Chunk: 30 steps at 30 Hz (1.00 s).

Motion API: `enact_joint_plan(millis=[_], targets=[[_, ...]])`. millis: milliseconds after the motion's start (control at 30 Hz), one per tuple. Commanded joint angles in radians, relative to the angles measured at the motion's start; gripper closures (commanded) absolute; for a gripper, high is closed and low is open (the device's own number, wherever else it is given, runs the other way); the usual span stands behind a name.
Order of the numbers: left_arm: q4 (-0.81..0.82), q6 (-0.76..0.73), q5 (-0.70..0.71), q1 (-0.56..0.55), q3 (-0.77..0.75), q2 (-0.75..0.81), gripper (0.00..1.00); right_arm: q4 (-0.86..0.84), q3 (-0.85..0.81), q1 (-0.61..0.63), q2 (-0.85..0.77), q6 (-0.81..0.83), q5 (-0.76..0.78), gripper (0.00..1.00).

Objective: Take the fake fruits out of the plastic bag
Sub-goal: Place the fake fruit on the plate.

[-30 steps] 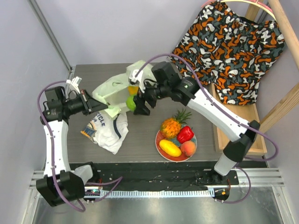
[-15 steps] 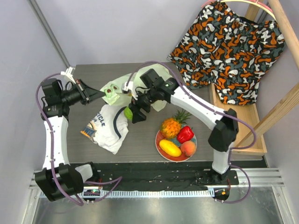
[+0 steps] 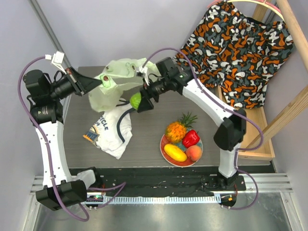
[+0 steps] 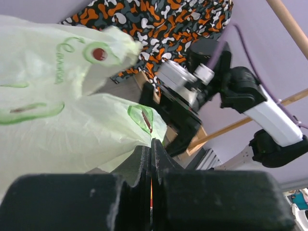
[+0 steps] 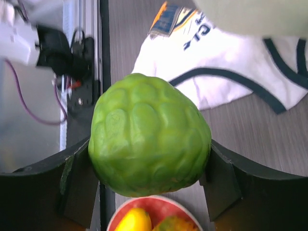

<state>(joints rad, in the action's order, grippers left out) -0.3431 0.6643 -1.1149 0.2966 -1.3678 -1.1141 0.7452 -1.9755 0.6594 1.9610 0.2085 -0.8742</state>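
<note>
The pale-green plastic bag [image 3: 115,79] hangs lifted above the table's back left, pinched at its edge by my shut left gripper [image 3: 97,83]. In the left wrist view the bag [image 4: 67,125] fills the left side beyond the closed gripper [image 4: 153,144]. My right gripper [image 3: 137,101] holds a bumpy green fruit [image 3: 135,100] just outside the bag, above the table. That green fruit [image 5: 149,154] sits squeezed in my right gripper [image 5: 149,171]. A pineapple [image 3: 176,130], a red fruit [image 3: 191,138], a yellow fruit [image 3: 174,152] and an orange-red fruit [image 3: 194,153] lie on the red plate [image 3: 163,143].
A white T-shirt [image 3: 114,131] lies crumpled under the bag; the same T-shirt [image 5: 216,72] shows in the right wrist view. A patterned orange-and-black cloth [image 3: 236,48] hangs on a wooden rack [image 3: 288,110] at the right. The red plate [image 5: 159,208] is to the front right of the held fruit.
My left arm has risen and drawn back to the left, lifting the bag off the table. The right gripper has moved slightly down with the green fruit.
</note>
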Motion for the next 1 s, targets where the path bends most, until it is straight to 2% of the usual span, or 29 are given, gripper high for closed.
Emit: enact_joint_plan(millis=[0, 67, 200, 300, 467, 600, 700, 967], targets=[[-0.014, -0.025, 0.003, 0.007, 0.053, 0.020, 1.00, 0.164, 0.172, 0.078, -0.214, 0.394, 0.076, 0.46], [0.015, 0.006, -0.012, 0.007, 0.068, 0.019, 1.00, 0.197, 0.225, 0.121, -0.249, 0.480, 0.107, 0.47], [0.016, 0.011, -0.022, 0.007, 0.061, 0.000, 1.00, 0.189, 0.262, 0.128, -0.240, 0.447, 0.121, 0.50], [0.016, 0.015, -0.011, 0.007, 0.082, 0.002, 1.00, 0.197, 0.259, 0.123, -0.270, 0.466, 0.188, 0.50], [0.024, 0.014, 0.012, 0.007, 0.139, 0.023, 1.00, 0.307, 0.340, 0.114, -0.388, 0.638, 0.313, 0.52], [0.026, 0.014, 0.010, 0.007, 0.173, 0.039, 1.00, 0.437, 0.519, 0.098, -0.522, 0.820, 0.429, 0.53], [0.026, 0.015, 0.007, 0.007, 0.187, 0.042, 1.00, 0.468, 0.642, 0.098, -0.627, 0.903, 0.503, 0.53], [0.030, 0.018, 0.009, 0.007, 0.191, 0.042, 1.00, 0.416, 0.861, 0.101, -0.718, 0.954, 0.642, 0.53]])
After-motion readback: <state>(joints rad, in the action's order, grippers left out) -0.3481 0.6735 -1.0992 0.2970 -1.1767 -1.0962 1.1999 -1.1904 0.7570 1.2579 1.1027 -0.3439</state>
